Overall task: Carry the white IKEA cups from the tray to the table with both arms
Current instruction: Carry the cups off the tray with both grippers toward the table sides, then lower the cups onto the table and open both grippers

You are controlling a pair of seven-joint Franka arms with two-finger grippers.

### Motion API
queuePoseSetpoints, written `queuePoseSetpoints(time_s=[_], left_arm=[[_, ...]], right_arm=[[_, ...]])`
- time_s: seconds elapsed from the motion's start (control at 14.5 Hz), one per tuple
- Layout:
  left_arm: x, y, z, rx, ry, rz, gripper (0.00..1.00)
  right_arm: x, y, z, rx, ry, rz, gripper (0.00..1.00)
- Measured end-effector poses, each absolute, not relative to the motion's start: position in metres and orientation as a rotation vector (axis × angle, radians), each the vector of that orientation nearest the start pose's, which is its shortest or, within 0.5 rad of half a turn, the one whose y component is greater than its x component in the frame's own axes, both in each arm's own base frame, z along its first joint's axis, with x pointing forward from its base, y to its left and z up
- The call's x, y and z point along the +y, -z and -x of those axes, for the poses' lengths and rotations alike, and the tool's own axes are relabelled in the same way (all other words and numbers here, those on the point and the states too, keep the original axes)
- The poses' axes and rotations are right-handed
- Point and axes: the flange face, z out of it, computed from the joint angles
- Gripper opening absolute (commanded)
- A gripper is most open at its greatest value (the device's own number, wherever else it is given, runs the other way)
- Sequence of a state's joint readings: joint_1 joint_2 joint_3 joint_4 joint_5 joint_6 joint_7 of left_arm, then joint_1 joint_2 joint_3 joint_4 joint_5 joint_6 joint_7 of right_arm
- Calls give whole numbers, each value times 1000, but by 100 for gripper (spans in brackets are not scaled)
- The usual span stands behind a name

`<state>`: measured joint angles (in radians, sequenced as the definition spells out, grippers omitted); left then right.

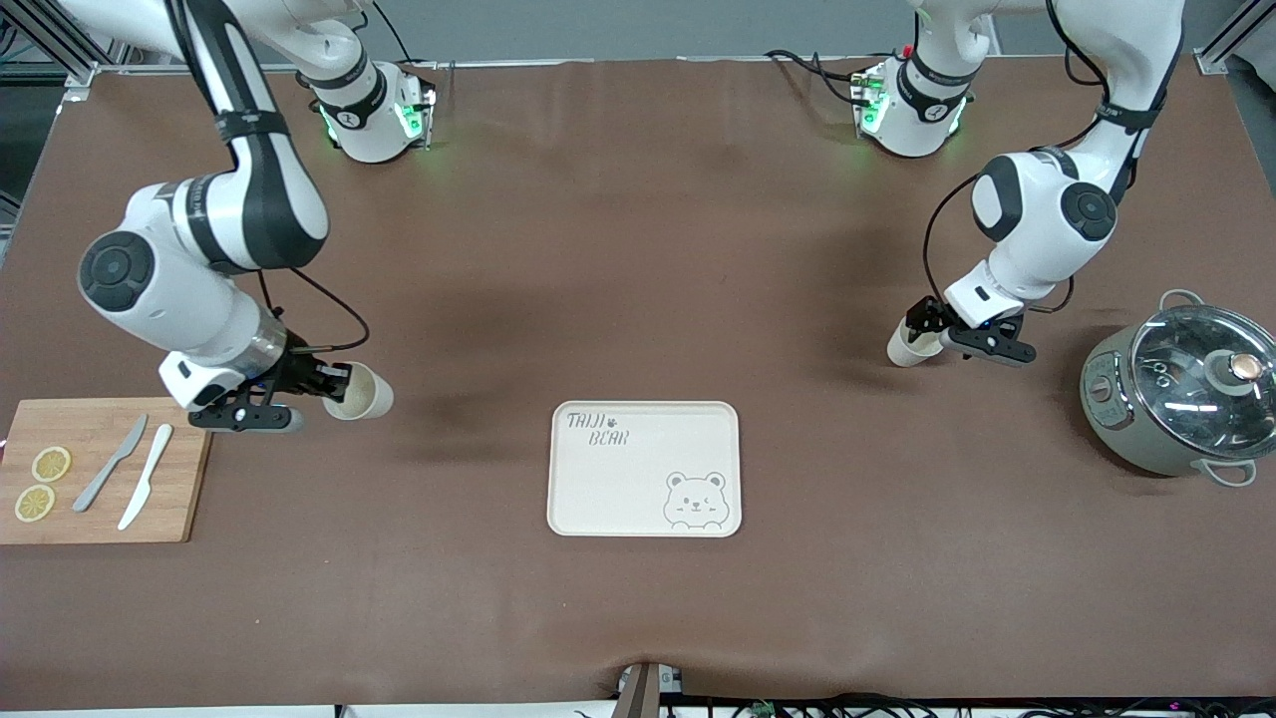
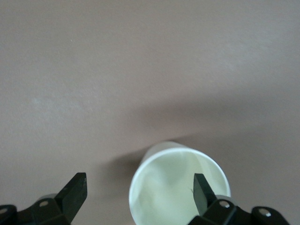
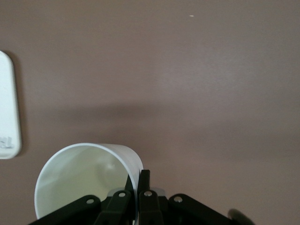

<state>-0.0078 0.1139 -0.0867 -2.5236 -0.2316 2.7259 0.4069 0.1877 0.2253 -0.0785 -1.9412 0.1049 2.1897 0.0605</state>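
The right end effector (image 1: pixel 334 384) is clenched on the wall of a cup (image 1: pixel 361 391), one finger inside the rim and one outside, as the right wrist view shows (image 3: pixel 139 187) with the cup (image 3: pixel 84 180) tilted and its pale inside open to the camera. This cup hangs over the tabletop (image 1: pixel 638 249) toward the right arm's end, beside the corner of a wooden board (image 1: pixel 100 469) that carries two knives (image 1: pixel 130 474) and two lemon slices (image 1: pixel 42 484). The left end effector (image 1: pixel 942 334) is released: in the left wrist view its fingers (image 2: pixel 75 190) stand wide apart, one of them inside the rim of the second cup (image 2: pixel 176 187), the other well clear of it. That cup (image 1: pixel 912 344) is toward the left arm's end, standing upright on the tabletop. A cream tray (image 1: pixel 645 469) with a bear drawing lies between the two cups, nearer the front edge than either, with nothing on it. A grey-green pot (image 1: pixel 1176 394) with a glass lid stands at the left arm's edge of the tabletop.
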Motion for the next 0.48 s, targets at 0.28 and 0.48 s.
queuePoseSetpoints(time_s=[0.28, 0.48], left_arm=[[-30, -281, -465, 444, 130, 3226, 100], [-26, -304, -474, 415, 191, 3225, 100]], right_arm=[[20, -344, -600, -112, 141, 3080, 0], [13, -305, -594, -136, 189, 3091, 0]])
